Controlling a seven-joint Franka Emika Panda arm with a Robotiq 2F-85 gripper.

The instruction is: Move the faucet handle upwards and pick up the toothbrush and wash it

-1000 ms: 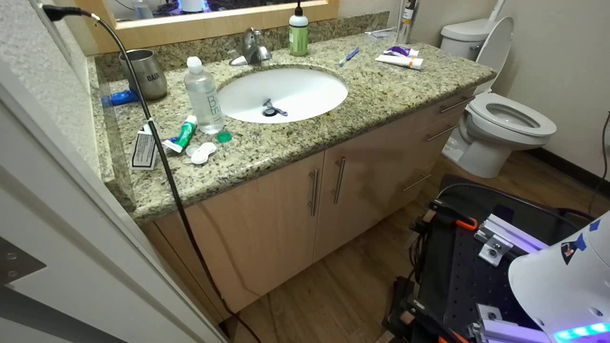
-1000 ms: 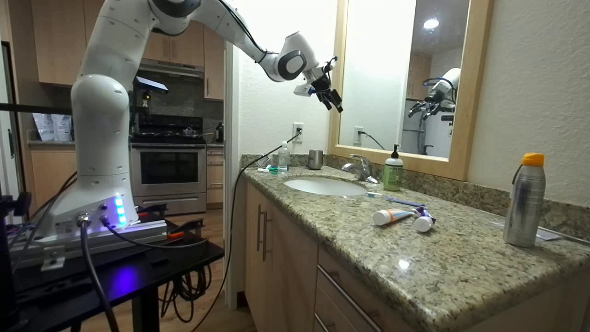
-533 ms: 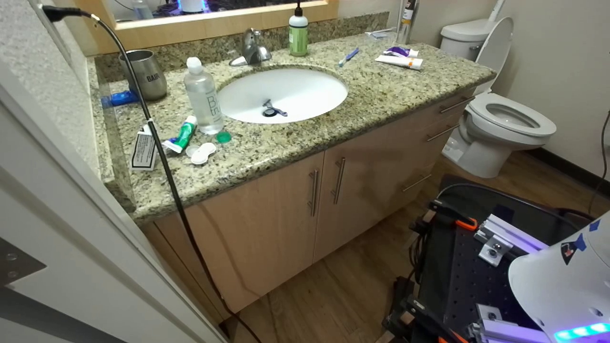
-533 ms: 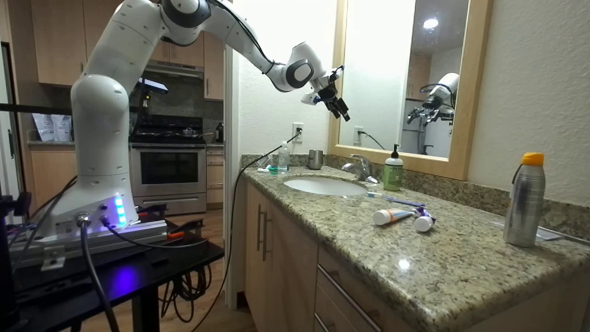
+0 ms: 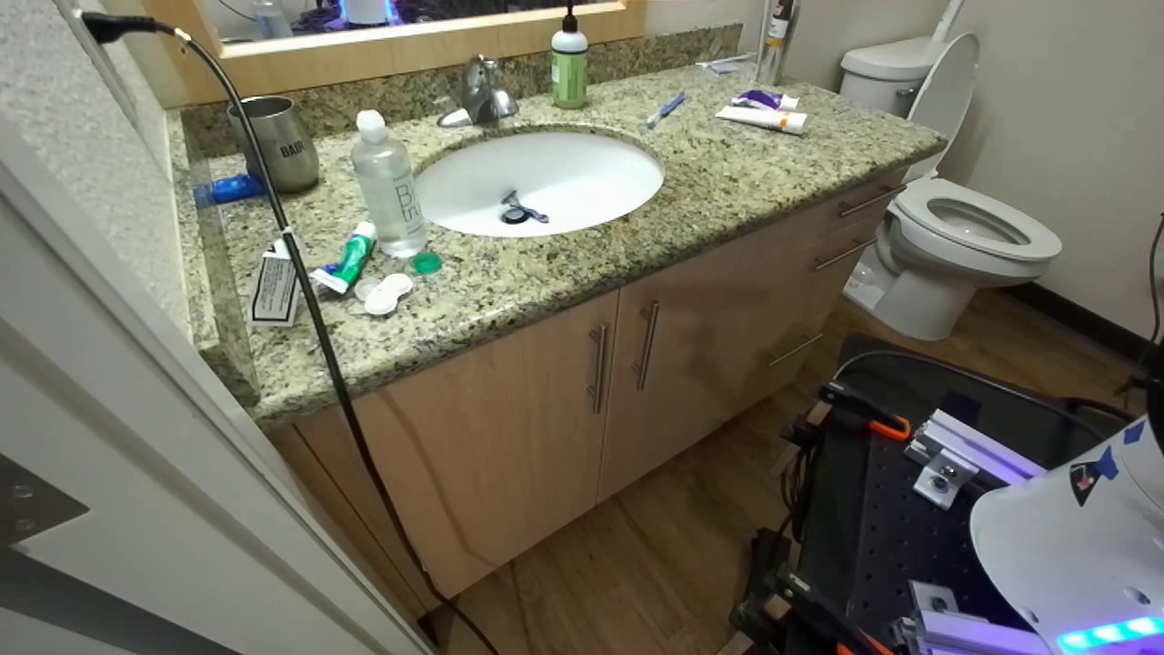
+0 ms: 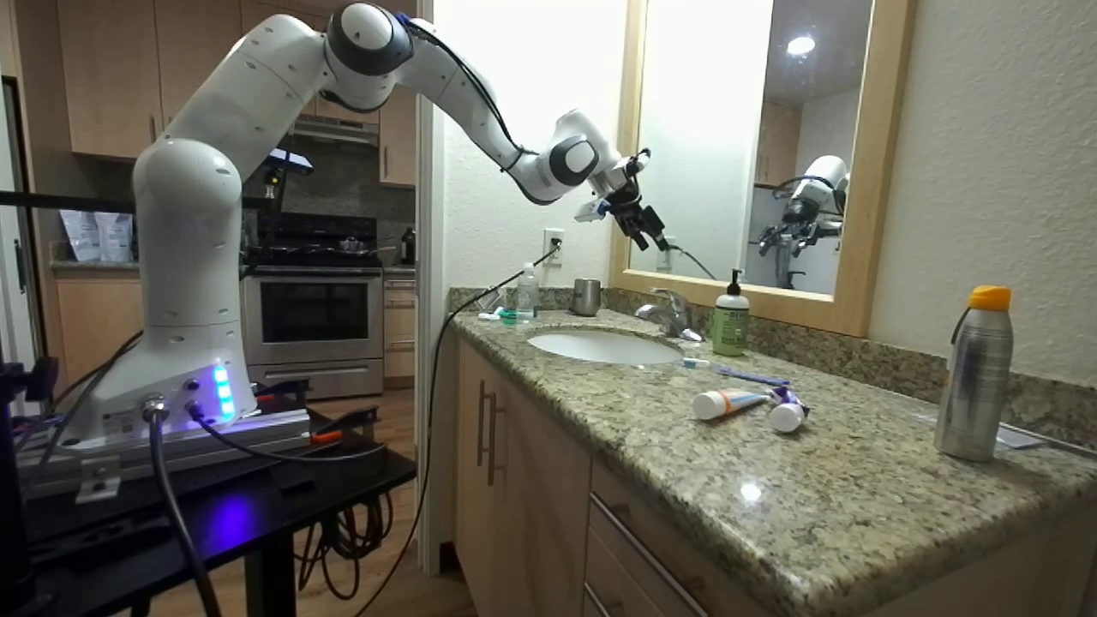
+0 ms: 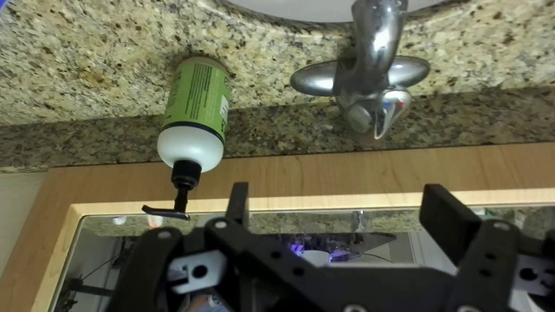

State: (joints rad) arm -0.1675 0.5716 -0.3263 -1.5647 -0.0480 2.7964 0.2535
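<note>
The faucet handle (image 7: pixel 391 108) is a short chrome lever on the faucet (image 7: pixel 377 47); it also shows in both exterior views (image 5: pixel 486 64) (image 6: pixel 664 293). My gripper (image 6: pixel 654 245) hangs in the air above the faucet, tilted down near the mirror. In the wrist view my gripper (image 7: pixel 336 188) is open, its fingers wide apart with nothing between them; the handle lies beyond the fingertips, not touched. The blue toothbrush (image 5: pixel 667 109) lies on the counter right of the white basin (image 5: pixel 600 164), and also shows in an exterior view (image 6: pixel 752 374).
A green soap bottle (image 7: pixel 197 99) stands beside the faucet. The mirror frame (image 7: pixel 303 175) is close behind the faucet. A razor (image 5: pixel 526 209) lies in the basin. A clear bottle (image 5: pixel 389 196), a steel mug (image 5: pixel 284 146) and toothpaste tubes (image 5: pixel 762 119) stand or lie on the counter.
My arm has reached forward and down, so my gripper is lower and closer to the faucet. The things on the counter have not moved.
</note>
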